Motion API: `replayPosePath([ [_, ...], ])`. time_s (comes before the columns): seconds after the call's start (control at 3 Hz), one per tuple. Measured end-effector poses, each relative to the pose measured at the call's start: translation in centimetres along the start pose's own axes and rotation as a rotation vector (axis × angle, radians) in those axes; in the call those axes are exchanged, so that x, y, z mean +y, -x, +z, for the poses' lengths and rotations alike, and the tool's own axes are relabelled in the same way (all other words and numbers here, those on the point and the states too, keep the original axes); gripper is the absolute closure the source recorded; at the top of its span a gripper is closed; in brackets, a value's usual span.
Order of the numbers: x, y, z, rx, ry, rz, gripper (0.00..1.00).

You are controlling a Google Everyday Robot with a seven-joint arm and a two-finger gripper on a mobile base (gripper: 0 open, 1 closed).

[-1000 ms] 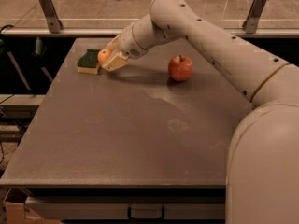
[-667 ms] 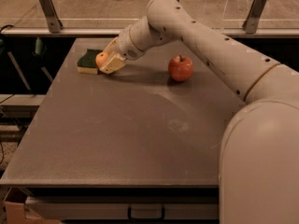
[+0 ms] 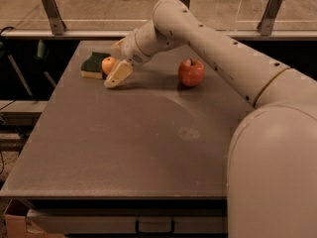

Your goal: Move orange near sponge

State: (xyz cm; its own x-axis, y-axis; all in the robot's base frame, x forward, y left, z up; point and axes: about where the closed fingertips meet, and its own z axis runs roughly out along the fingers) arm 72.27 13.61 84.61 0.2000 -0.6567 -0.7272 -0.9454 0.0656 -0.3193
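Observation:
The orange (image 3: 107,64) rests on the table at the back left, touching the right side of the green-topped sponge (image 3: 94,65). My gripper (image 3: 114,66) reaches in from the right and sits around the orange. One pale finger (image 3: 118,74) lies in front of the fruit and the other (image 3: 119,45) behind it. The jaws stand wider than the orange, so the gripper looks open. The arm (image 3: 198,33) stretches across the back of the table.
A red apple (image 3: 191,72) stands to the right of the gripper, under the arm. The grey table (image 3: 138,148) has a railing behind it and a drop at its left and front edges. My body (image 3: 277,172) fills the right foreground.
The gripper and orange have come down a little onto the table beside the sponge, and the fingers now stand wider apart. The apple and sponge have not moved.

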Motion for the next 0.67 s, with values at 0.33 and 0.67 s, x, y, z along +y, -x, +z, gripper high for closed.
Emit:
replayPosePath([
  [0.33,0.2,0.4,-0.5,-0.006,-0.006,-0.007,0.00],
  [0.67,0.9,1.0,-3.5,-0.034,-0.030,-0.020,0.00],
])
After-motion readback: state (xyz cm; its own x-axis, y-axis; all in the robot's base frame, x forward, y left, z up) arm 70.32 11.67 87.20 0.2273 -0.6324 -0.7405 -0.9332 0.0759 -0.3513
